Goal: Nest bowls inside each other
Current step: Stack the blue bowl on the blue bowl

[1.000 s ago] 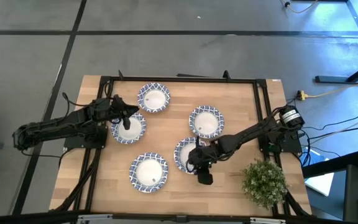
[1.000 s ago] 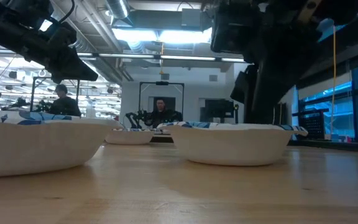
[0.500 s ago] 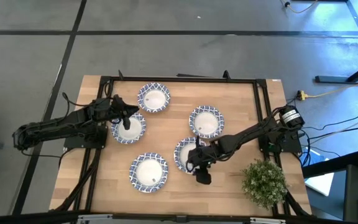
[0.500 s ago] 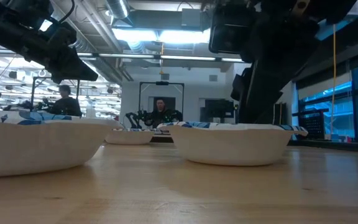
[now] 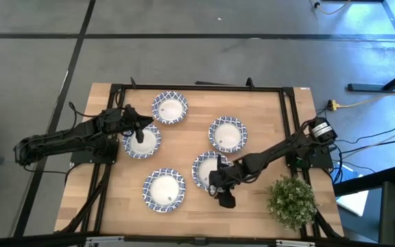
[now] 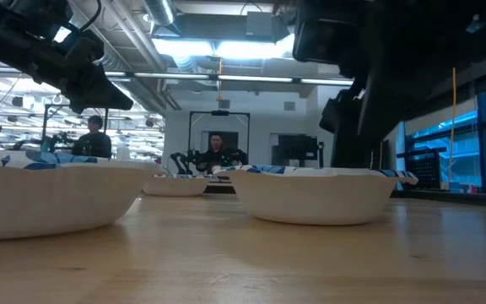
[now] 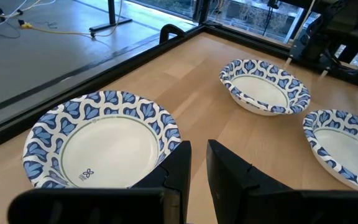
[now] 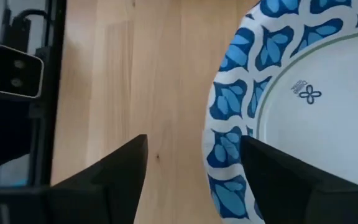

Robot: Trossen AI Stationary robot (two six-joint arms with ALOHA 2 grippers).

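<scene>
Since a second ago the right gripper [image 5: 222,194] has slid a little toward the front edge of the worktop [image 5: 259,120], still over the rim of the front-right bowl [image 5: 206,169]; its fingers [image 8: 126,165] now stand wide apart with nothing between them, one just beside that bowl's rim. Left gripper [image 5: 141,130] hangs unmoved over the left bowl [image 5: 141,141], fingers [image 7: 178,165] close together, empty. Other bowls sit apart: back-left bowl [image 5: 169,108], back-right bowl [image 5: 227,133], front-left bowl [image 5: 164,189]. Potted plant [image 5: 291,200] stands at the front right
</scene>
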